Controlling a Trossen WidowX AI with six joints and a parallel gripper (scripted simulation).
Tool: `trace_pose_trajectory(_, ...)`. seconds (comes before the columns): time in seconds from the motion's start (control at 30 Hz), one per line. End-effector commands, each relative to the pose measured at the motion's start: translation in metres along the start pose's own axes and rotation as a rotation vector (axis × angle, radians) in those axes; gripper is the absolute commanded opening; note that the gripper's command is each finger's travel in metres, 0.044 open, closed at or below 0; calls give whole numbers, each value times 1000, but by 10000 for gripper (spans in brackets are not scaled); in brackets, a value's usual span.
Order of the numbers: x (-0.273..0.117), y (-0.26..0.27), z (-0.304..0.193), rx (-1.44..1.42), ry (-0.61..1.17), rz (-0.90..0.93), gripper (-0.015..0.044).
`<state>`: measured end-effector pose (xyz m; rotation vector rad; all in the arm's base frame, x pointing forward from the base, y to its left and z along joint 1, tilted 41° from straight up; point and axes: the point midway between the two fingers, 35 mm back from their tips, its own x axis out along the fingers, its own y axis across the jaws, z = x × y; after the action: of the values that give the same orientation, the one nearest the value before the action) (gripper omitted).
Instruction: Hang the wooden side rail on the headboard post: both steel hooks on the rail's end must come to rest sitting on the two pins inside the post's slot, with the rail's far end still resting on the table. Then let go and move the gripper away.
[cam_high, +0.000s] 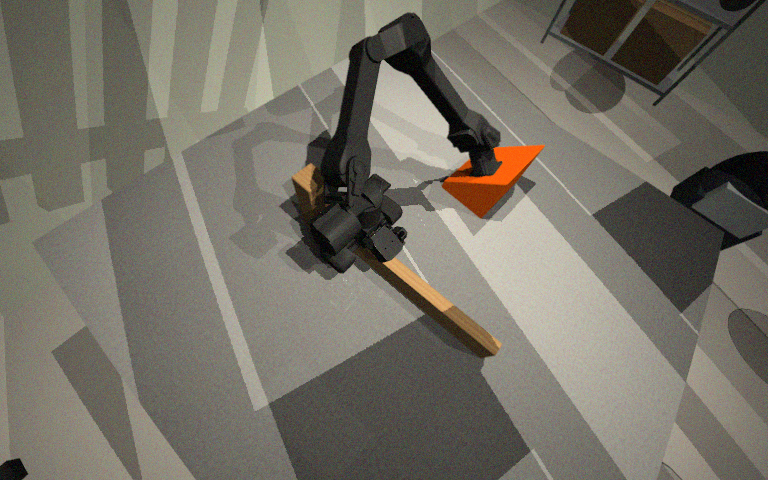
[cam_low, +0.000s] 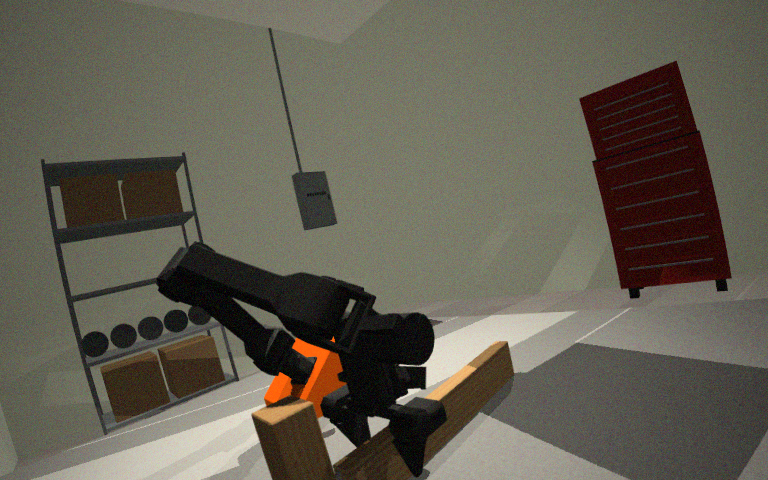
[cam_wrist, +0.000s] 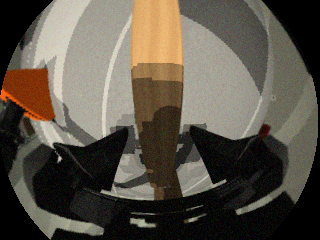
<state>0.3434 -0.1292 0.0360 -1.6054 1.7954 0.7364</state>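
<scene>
"Gripper (cam_high: 362, 232) (cam_low: 390, 458) (cam_wrist: 159, 130) wide open, holding nothing?"

"Yes, its fingers straddle the wooden rail (cam_high: 430, 291) (cam_low: 472, 393) (cam_wrist: 157, 40), near the end by the headboard post (cam_high: 305, 189) (cam_low: 291, 441)."

"Are those hooks seated on the pins?"

"Can't tell; they're hidden from where I'm standing."

Red tool chest (cam_low: 662, 209); shelf rack (cam_low: 64, 268) holding brown boxes (cam_low: 91, 200).
</scene>
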Motion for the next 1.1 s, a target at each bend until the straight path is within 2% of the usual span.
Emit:
trace_pose_trajectory(0.0,5,3,2,-12,5,10,440)
trace_pose_trajectory(0.03,5,3,2,-12,5,10,440)
trace_pose_trajectory(0.43,5,3,2,-12,5,10,125)
trace_pose_trajectory(0.63,5,3,2,-12,5,10,85)
trace_pose_trajectory(0.73,5,3,2,-12,5,10,6)
trace_pose_trajectory(1.07,4,2,2,-12,5,10,0)
